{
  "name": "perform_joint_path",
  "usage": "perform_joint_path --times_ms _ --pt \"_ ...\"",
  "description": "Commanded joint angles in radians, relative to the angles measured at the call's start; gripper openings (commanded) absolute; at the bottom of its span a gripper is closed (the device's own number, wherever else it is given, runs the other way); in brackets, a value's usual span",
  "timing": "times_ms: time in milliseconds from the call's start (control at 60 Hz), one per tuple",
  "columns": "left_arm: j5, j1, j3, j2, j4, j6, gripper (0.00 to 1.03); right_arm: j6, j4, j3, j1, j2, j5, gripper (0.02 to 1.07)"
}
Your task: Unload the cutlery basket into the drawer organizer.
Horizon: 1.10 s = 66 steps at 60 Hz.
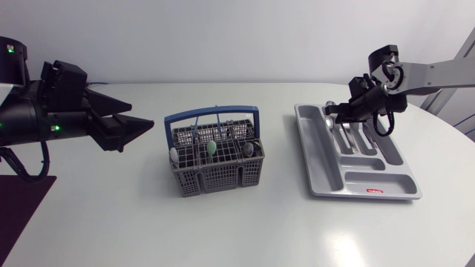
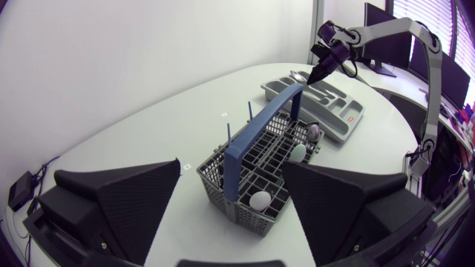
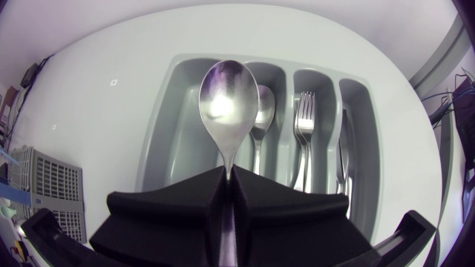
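**Spoon held over the organizer, ready to be laid down**

A spoon is clamped by its handle in the right gripper, with the bowl pointing away from the gripper and raised above the organizer. The organizer lies on the right of the desk. From the right wrist view the bowl hangs roughly over the divider between the wide left compartment and the one beside it, where a second spoon already rests. Forks are seen one compartment further right.

The step in hand is judged to be the placing. It is best done by shifting the spoon slightly right, so that it is lined up with the spoon compartment. It should then be lowered flat and let go only once the bowl is below the dividers, so that it cannot bridge two slots.

The basket stands mid-desk with several pieces of cutlery upright in it. The left gripper is held spread wide and empty, left of the basket and apart from it.
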Motion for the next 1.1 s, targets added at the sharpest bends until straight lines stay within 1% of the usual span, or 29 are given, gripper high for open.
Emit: perform_joint_path --times_ms 0,417,550,633,683,733,767,783,883,1000,1083 --pt "-0.001 0.0 -0.033 -0.017 0.009 0.008 0.95 0.056 -0.002 0.038 -0.014 0.053 -0.006 0.11" --pt "-0.001 0.012 -0.058 -0.059 0.003 0.014 0.95 0.121 -0.002 0.152 -0.031 0.236 0.004 0.13" --pt "-0.001 0.011 -0.059 -0.068 0.0 0.016 0.95 0.119 -0.009 0.166 -0.028 0.249 0.021 0.17" --pt "-0.001 0.011 -0.059 -0.068 0.0 0.016 0.95 0.118 -0.012 0.167 -0.027 0.239 0.035 0.43" --pt "-0.001 0.011 -0.059 -0.068 0.0 0.016 0.95 0.113 -0.015 0.166 -0.025 0.223 0.035 0.64" --pt "-0.001 0.011 -0.061 -0.071 0.0 0.016 0.95 0.105 -0.017 0.156 -0.022 0.196 0.035 0.83" --pt "-0.001 0.011 -0.061 -0.072 0.0 0.016 0.95 0.102 -0.018 0.146 -0.018 0.171 0.035 0.89" --pt "-0.001 0.011 -0.061 -0.074 -0.002 0.016 0.95 0.099 -0.017 0.138 -0.014 0.156 0.035 0.91" --pt "-0.001 0.012 -0.064 -0.079 -0.003 0.017 0.95 0.075 -0.006 0.078 0.007 0.044 0.035 0.91" --pt "-0.001 0.012 -0.074 -0.098 -0.011 0.031 0.95 0.042 0.012 -0.044 0.056 -0.163 0.024 0.91" --pt "0.0 0.011 -0.084 -0.117 -0.022 0.048 0.96 0.01 0.015 -0.138 0.124 -0.323 0.001 0.91"
